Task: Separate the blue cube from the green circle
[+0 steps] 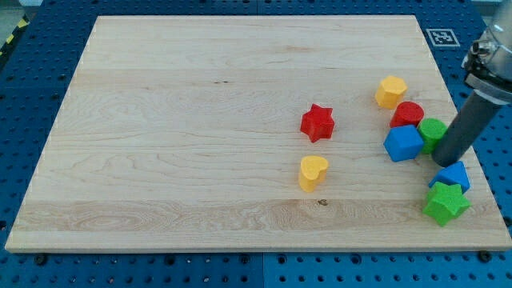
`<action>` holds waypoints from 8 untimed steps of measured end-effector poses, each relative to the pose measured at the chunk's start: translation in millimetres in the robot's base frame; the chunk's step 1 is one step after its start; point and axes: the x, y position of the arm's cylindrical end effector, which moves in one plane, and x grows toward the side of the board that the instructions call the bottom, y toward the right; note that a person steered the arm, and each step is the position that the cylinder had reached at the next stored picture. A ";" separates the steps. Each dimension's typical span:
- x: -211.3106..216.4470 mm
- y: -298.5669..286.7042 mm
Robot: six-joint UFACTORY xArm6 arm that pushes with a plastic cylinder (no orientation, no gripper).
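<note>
Sitting at frame right, blue cube [403, 143] touched green circle [433, 133]. My tip [445, 162] stood just right of both, at the circle's lower edge; rod only, no hand. Red circle [408, 114], yellow block [391, 92] above; blue block [452, 176], green star [446, 203] below. Red star [317, 122], yellow heart [313, 172] mid-bench [200, 120].

— Where is your tip?

— My tip [445, 162] sits at the view's right, just beside the green circle [432, 131], which touches the blue cube [403, 143].

— Anything else close?

— A red cylinder [408, 114] touches the cube's top; a green star [446, 203] lies below.
</note>
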 end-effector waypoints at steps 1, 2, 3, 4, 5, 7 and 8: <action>-0.3 39.6; -24.1 47.3; -50.2 23.1; -50.2 -8.2; -49.1 0.7; -48.3 1.2; -27.8 16.4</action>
